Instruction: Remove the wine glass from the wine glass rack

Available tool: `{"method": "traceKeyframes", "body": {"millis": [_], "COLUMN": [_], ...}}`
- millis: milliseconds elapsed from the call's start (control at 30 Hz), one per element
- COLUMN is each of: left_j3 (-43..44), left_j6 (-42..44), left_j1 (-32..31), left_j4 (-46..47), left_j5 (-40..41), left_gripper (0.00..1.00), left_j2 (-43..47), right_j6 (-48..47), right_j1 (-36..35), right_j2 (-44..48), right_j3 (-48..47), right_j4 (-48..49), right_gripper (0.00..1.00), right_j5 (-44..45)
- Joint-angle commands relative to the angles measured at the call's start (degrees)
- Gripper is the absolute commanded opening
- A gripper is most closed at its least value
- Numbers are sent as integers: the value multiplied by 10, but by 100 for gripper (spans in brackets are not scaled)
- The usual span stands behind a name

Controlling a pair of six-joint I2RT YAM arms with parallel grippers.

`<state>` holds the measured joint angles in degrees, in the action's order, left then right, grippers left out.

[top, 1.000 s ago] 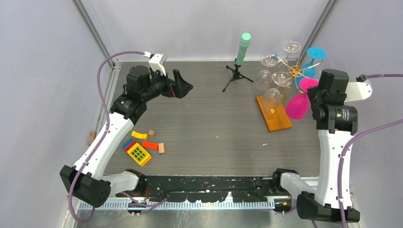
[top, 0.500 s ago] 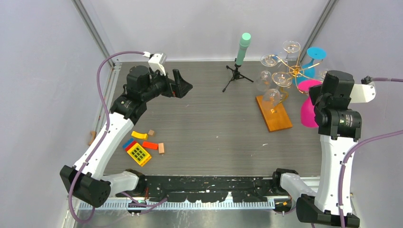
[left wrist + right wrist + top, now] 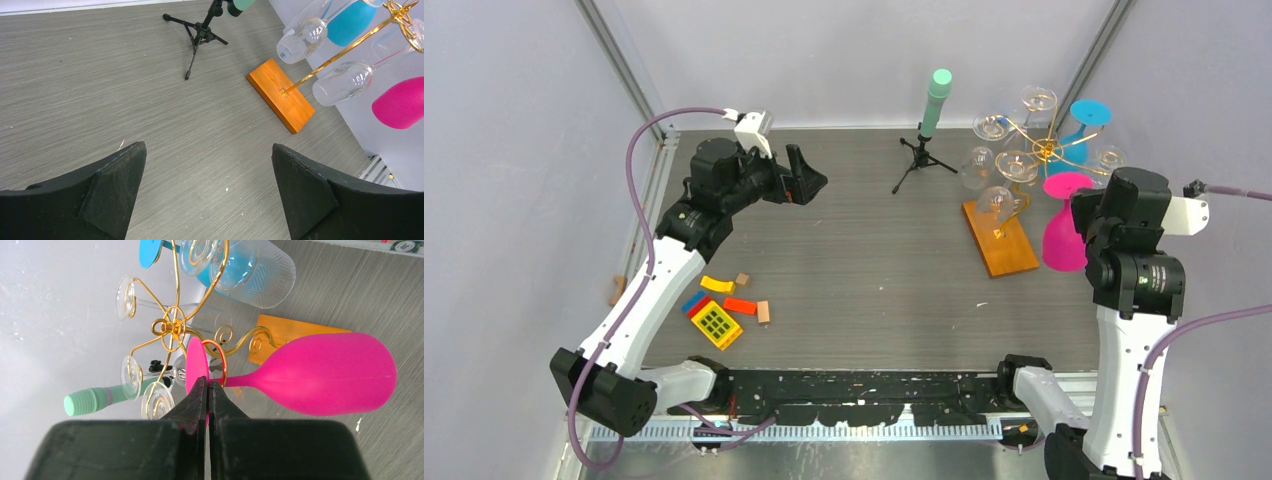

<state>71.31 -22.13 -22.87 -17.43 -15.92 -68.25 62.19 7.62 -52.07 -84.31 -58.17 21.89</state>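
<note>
- At the right of the overhead view, the right tool is pinched shut on the flat foot of a pink wine glass. The glass hangs bowl-down beside the wine glass rack on the grey worktop.
- From the right wrist view, the stem just behind the foot appears to run through one of the rack's gold curls. The glass is gripped but, by that reading, not yet free.
- The left tool, at the upper left of the overhead view, gapes wide and empty, facing across the worktop toward the rack.
- The glass looks light, rigid, smooth and breakable, with most of its weight in the bowl, far from the grip. A pinch on the thin foot rim could let it pivot or slip, and the stem near the foot seems the surer hold. It probably needs sliding out along the curl's opening rather than a pull, with clear glasses hanging close by.
- Against the frame a second ago, the right wrist has shifted lower and rightward in the overhead view. The pink bowl, then slanted toward the wooden base, now hangs nearly straight beneath its foot. The left arm has not moved.
</note>
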Motion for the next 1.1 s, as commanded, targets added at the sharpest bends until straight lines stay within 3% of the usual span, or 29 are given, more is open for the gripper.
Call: {"method": "traceKeyframes", "body": {"millis": [0, 600, 1067], "left_j3": [0, -2, -2], "left_j6": [2, 3, 7], "left_j1": [-2, -3, -3], "left_j4": [19, 17, 13], "left_j5": [9, 11, 21], "left_gripper": [100, 100, 100], "left_j2": [10, 18, 20], "right_j6": [33, 72, 70], "right_j1": [2, 2, 2], "right_j2": [35, 24, -20], "right_j3": [30, 79, 56], "right_j4": [41, 163, 211], "right_gripper": [0, 0, 0], "right_j5": [0, -43, 38]}}
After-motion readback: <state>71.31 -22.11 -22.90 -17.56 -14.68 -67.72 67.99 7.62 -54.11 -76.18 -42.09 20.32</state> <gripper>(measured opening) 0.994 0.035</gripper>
